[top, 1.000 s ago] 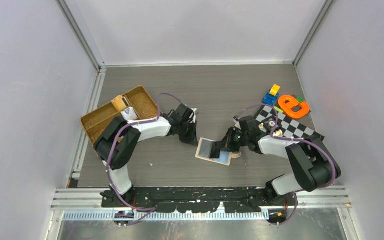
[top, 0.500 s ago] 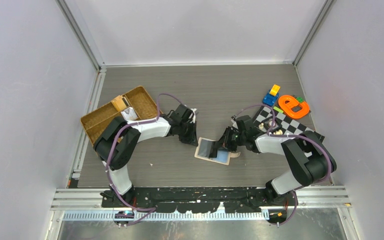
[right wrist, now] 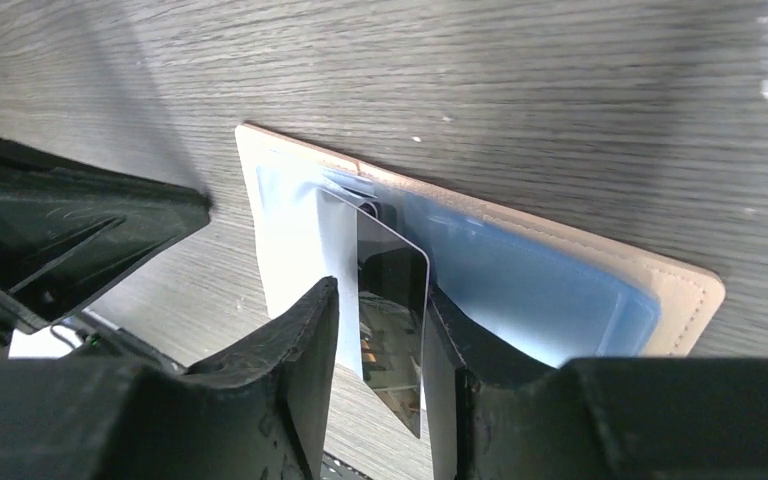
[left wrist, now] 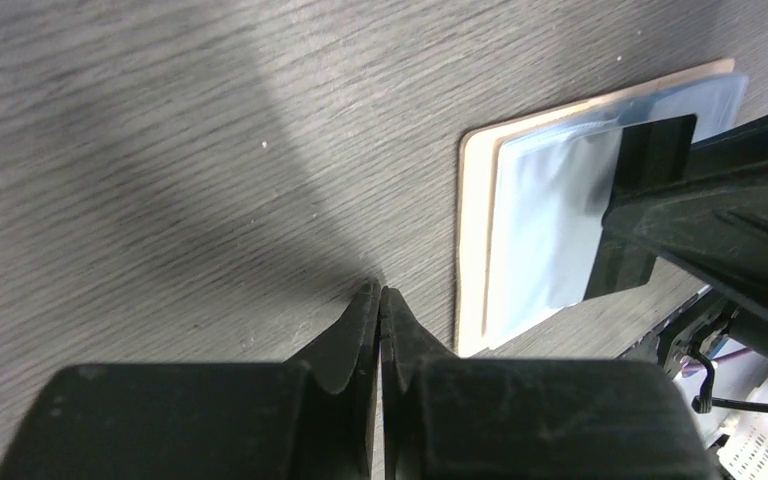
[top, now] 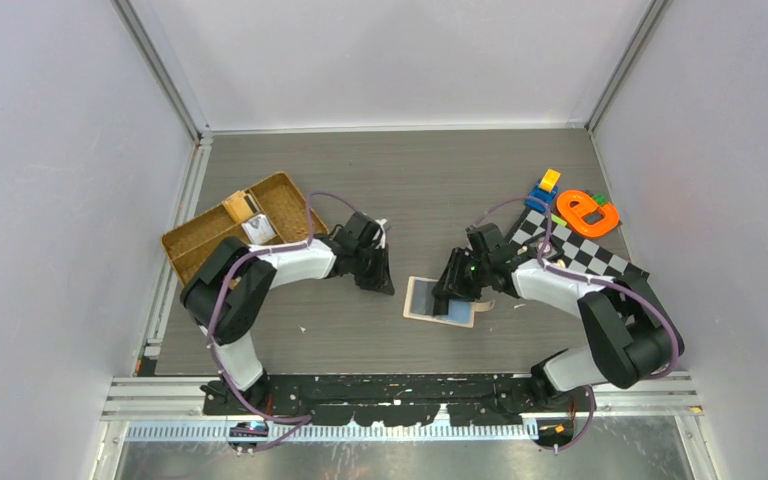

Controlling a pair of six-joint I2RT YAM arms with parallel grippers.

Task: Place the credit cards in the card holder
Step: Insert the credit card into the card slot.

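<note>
The card holder [top: 440,302] lies open and flat on the table [top: 410,170] between the 2 grippers. The right gripper [right wrist: 378,295] hangs over it with jaws half parted, 1 grey card [right wrist: 392,330] standing loose on edge between them. The left gripper [left wrist: 380,295], pinched shut on nothing, sits beside the holder's edge. Farther back lies a wicker tray [top: 192,238].

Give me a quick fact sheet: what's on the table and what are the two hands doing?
Wallet: open flat on the table, pale blue inside
Right hand: fingers parted around the card
Card: shiny grey, standing on the wallet
Left hand: shut, empty, beside the wallet
Elsewhere: wicker tray far left; toys on checkered mat far right
</note>
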